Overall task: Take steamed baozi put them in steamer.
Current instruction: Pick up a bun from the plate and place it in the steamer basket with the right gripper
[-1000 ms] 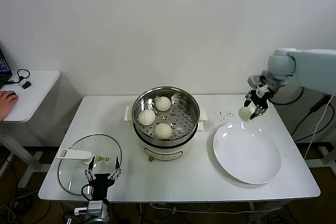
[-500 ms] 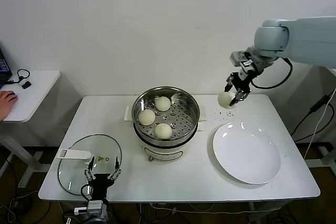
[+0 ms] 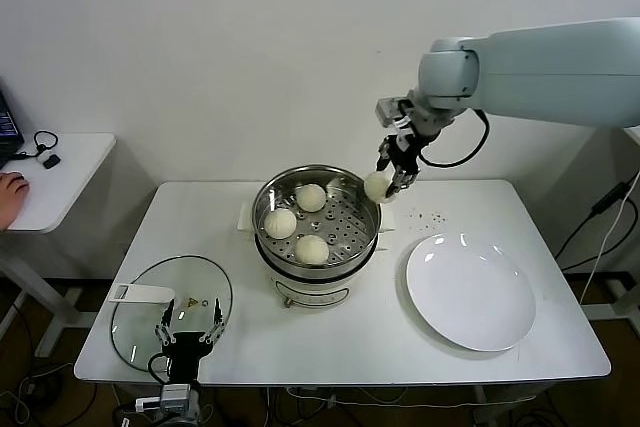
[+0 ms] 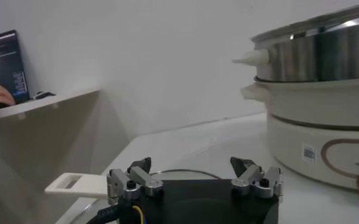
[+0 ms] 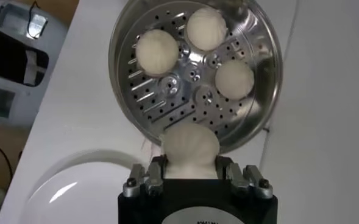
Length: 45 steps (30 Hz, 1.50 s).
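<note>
The right hand [image 3: 391,174] grips the last steamed baozi [image 3: 377,186] above the steamer's [image 3: 316,217] right rim — three buns [image 5: 158,50] already sit on its perforated tray. Next it likely needs to carry inward over the tray's bare near-right patch, lower, then release. The left hand [image 3: 190,330] waits open beside the glass lid [image 3: 145,325].

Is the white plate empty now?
Empty: the plate shows bare; the fourth bun sits in the right gripper at the steamer rim.

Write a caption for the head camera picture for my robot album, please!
Right claw carries the last baozi over the steamer's rim, three buns inside.
</note>
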### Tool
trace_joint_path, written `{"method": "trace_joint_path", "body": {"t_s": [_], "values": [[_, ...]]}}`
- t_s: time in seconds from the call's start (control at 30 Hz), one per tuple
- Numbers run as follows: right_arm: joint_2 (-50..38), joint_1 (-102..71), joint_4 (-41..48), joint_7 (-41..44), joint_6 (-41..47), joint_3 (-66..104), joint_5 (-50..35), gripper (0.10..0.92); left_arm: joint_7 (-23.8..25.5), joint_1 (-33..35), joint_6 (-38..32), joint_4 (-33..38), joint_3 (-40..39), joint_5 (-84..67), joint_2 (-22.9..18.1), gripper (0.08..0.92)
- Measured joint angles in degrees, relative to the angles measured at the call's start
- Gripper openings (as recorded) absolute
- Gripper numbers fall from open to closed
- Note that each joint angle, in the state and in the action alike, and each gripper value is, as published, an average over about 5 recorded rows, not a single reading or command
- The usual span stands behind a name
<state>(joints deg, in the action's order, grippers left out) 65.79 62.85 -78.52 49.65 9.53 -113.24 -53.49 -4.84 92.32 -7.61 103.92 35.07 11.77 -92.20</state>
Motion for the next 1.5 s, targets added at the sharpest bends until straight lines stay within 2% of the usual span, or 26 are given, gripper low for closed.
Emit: {"method": "trace_joint_path", "body": {"t_s": [0.6, 0.87, 1.13, 1.23, 1.4, 1.5], "values": [[2.69, -11.80, 3.47, -3.60, 1.27, 4.38, 3.63, 0.547, -0.15, 0.03, -0.57, -0.90, 0.69, -0.01, 0.00, 0.823], [3.50, -14.92, 5.09, -4.59, 1.42, 5.53, 4.92, 0.594, -0.32, 0.04, -1.13, -1.39, 0.97, 0.02, 0.00, 0.823], [4.64, -16.43, 6.99, -5.35, 1.39, 6.02, 6.04, 0.598, -0.38, 0.03, -1.41, -1.37, 1.08, -0.05, 0.00, 0.823], [4.77, -16.65, 7.47, -5.53, 1.24, 6.21, 6.19, 0.637, -0.41, 0.06, -1.52, -1.34, 1.15, -0.08, 0.00, 0.823], [4.50, -16.62, 7.74, -5.58, 0.92, 6.53, 5.63, 0.770, -0.42, 0.16, -1.53, -1.05, 1.40, -0.19, 0.00, 0.823], [4.15, -16.17, 7.48, -5.50, 0.82, 6.73, 4.61, 0.814, -0.38, 0.21, -1.46, -0.80, 1.36, -0.20, 0.00, 0.823]]}}
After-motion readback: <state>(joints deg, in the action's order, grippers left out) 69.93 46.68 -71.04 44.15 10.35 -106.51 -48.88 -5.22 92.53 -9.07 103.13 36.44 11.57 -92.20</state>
